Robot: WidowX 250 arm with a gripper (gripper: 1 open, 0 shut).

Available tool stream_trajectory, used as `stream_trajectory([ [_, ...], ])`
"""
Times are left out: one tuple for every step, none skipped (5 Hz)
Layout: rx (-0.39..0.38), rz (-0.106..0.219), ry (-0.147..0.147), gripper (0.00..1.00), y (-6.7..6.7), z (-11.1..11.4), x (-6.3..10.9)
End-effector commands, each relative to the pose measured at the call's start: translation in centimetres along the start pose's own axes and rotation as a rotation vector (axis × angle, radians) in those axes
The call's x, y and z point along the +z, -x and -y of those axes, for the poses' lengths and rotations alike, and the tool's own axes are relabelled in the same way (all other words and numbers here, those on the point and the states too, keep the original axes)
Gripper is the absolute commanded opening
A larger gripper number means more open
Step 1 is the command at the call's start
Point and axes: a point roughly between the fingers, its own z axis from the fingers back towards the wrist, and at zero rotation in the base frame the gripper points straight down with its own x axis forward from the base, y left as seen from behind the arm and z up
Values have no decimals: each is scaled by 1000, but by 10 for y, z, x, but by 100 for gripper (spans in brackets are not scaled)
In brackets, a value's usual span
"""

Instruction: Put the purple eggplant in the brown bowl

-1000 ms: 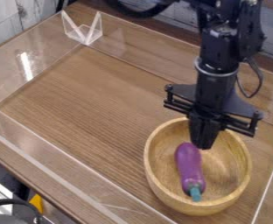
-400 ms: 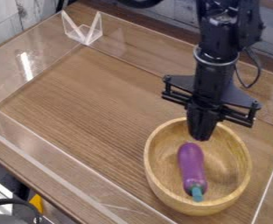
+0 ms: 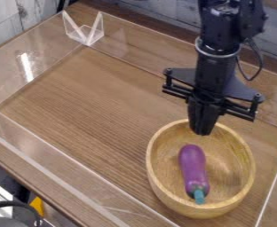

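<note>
Item one: we record a large round light-brown wooden bowl with visible grain and a thick rim, standing on the wood-grain tabletop at the near right of the scene.

Item two: we record a small, elongated, glossy purple toy eggplant with a blue-teal stem tip. It lies inside the bowl, on the bowl's floor, its long axis running from far to near and its teal tip pointing toward the near rim. Nothing grips it.

Item three: we record a black robot arm ending in a black gripper that points straight down. The gripper hangs above the far part of the bowl, its tip just beyond the far end of the eggplant and apart from it. Its fingers are drawn together into a single narrow point, clenched on nothing. A black crossbar juts out to the left and right just above the fingers.

Item four: we record clear acrylic walls bordering the tabletop on the left and far sides, with a small clear angled stand at the far left.
</note>
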Motion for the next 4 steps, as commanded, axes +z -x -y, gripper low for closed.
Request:
stream_trajectory([
  [6, 80, 23, 0, -11, 0, 22],
  [8, 85, 16, 0, -12, -2, 22],
  [9, 97, 12, 0, -15, -3, 24],
  [10, 104, 6, 0, -16, -4, 24],
])
